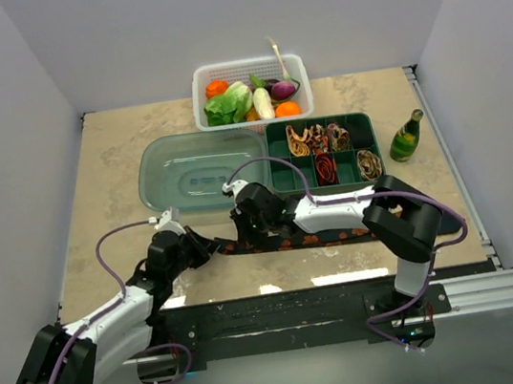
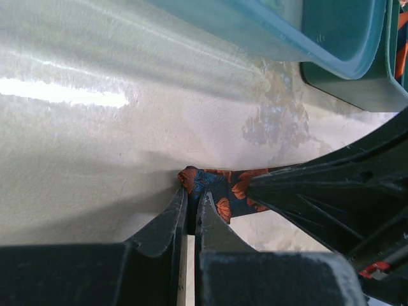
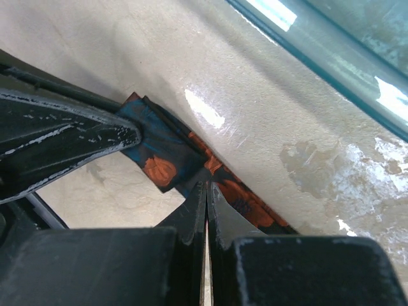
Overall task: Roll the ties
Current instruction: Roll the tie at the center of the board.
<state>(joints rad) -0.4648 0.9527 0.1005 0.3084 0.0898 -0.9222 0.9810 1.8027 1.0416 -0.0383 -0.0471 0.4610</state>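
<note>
Black tie (image 1: 331, 236) along table (image 1: 109, 175) front, clear lid (image 1: 198, 172), green tray (image 1: 277, 162) just behind

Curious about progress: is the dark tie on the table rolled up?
No, most of the dark tie lies stretched out flat on the table.

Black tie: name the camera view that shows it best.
Top external: only there does the tie lie in view along most of its length, stretched across the table. Left wrist shows just its end, pinched in the left gripper. Right wrist shows a short folded stretch at the tips of the shut right gripper.
</note>
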